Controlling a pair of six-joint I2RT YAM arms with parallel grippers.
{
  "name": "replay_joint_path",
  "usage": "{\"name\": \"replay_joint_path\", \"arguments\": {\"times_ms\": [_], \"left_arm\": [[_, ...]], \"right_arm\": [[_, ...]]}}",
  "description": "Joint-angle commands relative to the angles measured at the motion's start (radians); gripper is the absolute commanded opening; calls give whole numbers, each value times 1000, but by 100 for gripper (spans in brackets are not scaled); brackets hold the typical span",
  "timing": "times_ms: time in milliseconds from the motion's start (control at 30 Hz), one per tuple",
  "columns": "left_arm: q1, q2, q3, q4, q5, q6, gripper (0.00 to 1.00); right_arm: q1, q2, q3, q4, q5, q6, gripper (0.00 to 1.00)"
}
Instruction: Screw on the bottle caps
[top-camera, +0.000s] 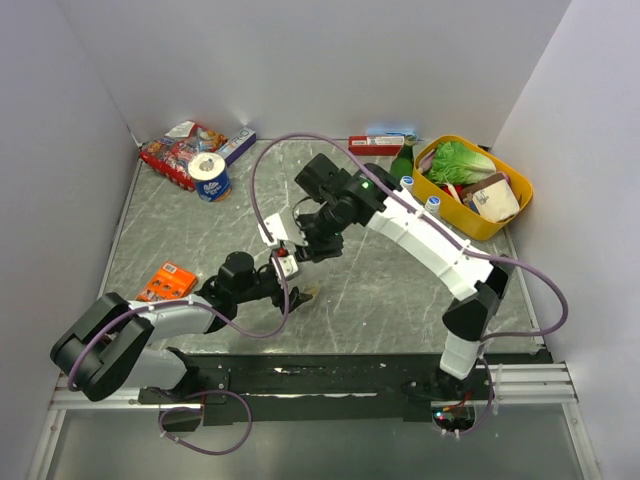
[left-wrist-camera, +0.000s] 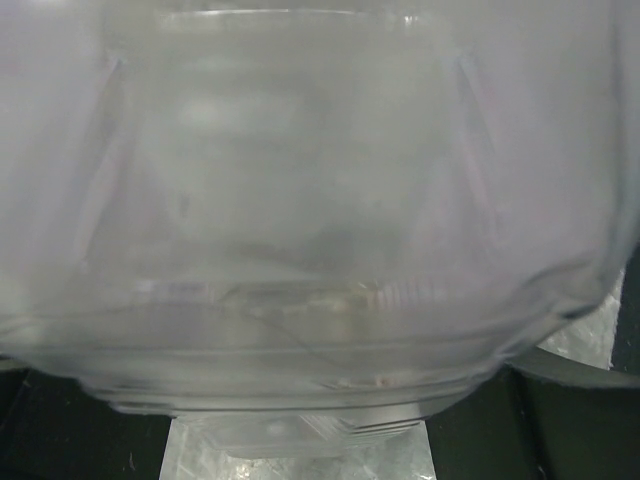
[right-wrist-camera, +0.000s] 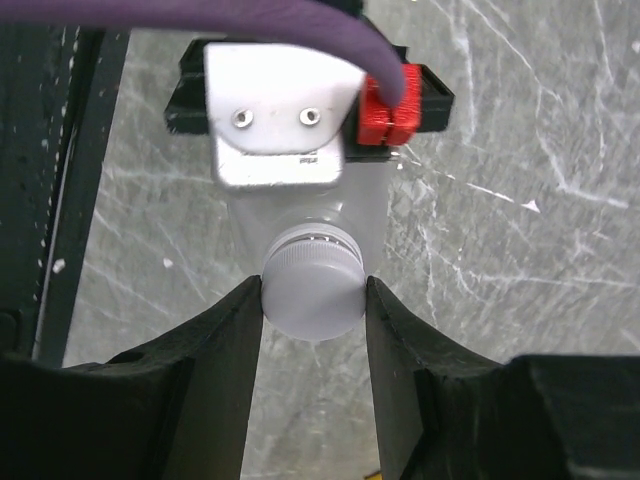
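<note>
Two grippers: right gripper pinches plain white round plastic cap; left gripper, at 12 o'clock, clamps clear plastic bottle. Tilted cap may cross-thread.

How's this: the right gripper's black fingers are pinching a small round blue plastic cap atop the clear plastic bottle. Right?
Not blue. The right wrist view shows the right gripper pinching a plain white round plastic cap atop the clear plastic bottle.

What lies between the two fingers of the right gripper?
A white cap, sitting on the neck of a clear bottle; both fingers touch its sides. The right wrist view shows this.
</note>
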Motion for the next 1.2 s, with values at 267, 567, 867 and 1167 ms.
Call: {"name": "replay_joint_path", "arguments": {"times_ms": [267,567,867,1167], "left_arm": [[-4,-27,40,157,-76,-18,1],[-4,-23,28,166,-69,-42,1],[-4,-20,34,122,-52,-30,1],[-4,-4,71,79,-32,-7,1]], "right_arm": [[-4,103,115,-233,7,166,33],[-4,98,123,-230,38,215,46],[-10,51,133,-199,87,223,90],[-17,3,106,-159,96,247,99]]}}
